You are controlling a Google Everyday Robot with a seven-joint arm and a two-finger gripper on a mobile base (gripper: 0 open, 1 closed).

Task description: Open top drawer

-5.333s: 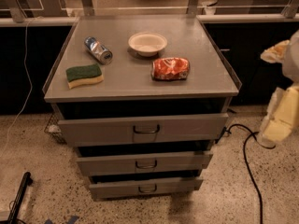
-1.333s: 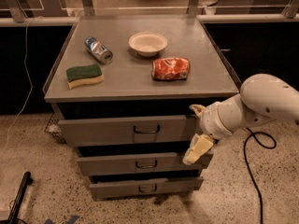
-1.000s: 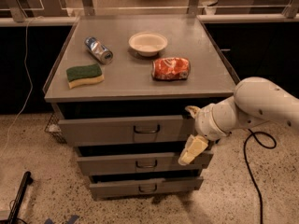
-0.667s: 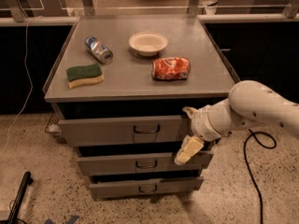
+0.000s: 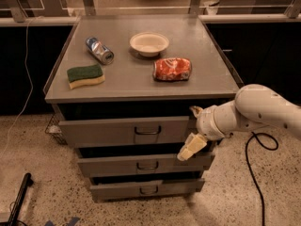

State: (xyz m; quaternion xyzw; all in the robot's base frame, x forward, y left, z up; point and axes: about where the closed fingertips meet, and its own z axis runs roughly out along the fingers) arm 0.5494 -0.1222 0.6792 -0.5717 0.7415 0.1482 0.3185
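Note:
The top drawer [image 5: 103, 131] is the widest grey front of three, under the cabinet top, with a small dark loop handle [image 5: 147, 130] at its centre. It stands slightly out from the cabinet. My gripper [image 5: 192, 135] is at the drawer front's right end, to the right of the handle and apart from it. One cream finger [image 5: 191, 146] hangs down over the gap to the middle drawer. The white arm [image 5: 263, 109] comes in from the right.
On the cabinet top [image 5: 207, 55] lie a green and yellow sponge [image 5: 85, 75], a tipped can [image 5: 99, 50], a white bowl [image 5: 149, 43] and a red soda can [image 5: 172, 69]. Two narrower drawers [image 5: 146, 165] sit below. A black cable [image 5: 256, 173] runs on the floor at right.
My arm has come in from the right edge and moved left along the drawer fronts; the gripper now sits at the top drawer's right end. The drawer has not visibly moved.

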